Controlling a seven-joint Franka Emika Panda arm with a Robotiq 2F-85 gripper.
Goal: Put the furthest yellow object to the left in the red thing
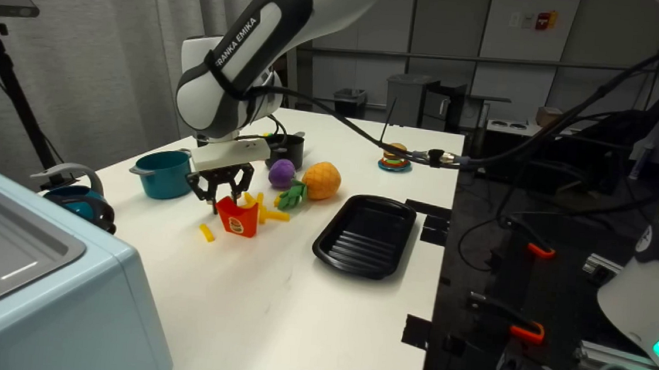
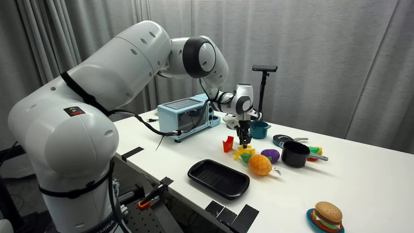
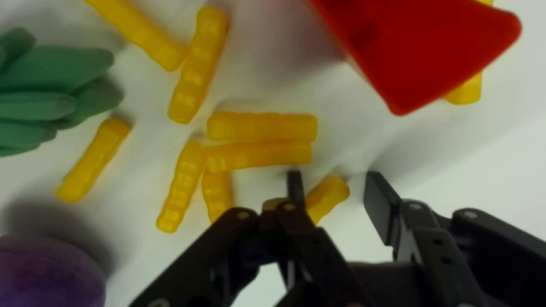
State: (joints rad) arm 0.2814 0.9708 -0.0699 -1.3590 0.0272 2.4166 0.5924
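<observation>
The small red carton (image 1: 239, 216) stands upright on the table, beside my gripper (image 1: 225, 199). The carton also shows in an exterior view (image 2: 228, 144) and at the top right of the wrist view (image 3: 426, 51); I cannot tell whether it holds any sticks. Several yellow sticks lie in a loose cluster (image 2: 244, 150). One lone stick (image 1: 207, 233) lies apart, partly hidden behind the carton in the wrist view (image 3: 466, 91). My gripper (image 3: 334, 181) is open and low over the table. A short yellow stick (image 3: 327, 197) lies between its fingers, partly hidden by the left finger.
A toy pineapple (image 1: 322, 180) and purple vegetable (image 1: 281, 173) lie beside the sticks. A black tray (image 2: 197, 165), teal pot (image 1: 164, 175), black pot (image 2: 296, 153), toy burger (image 2: 328, 213) and light blue toy oven (image 2: 169, 123) stand around. A teal kettle (image 1: 78, 197) stands by the oven.
</observation>
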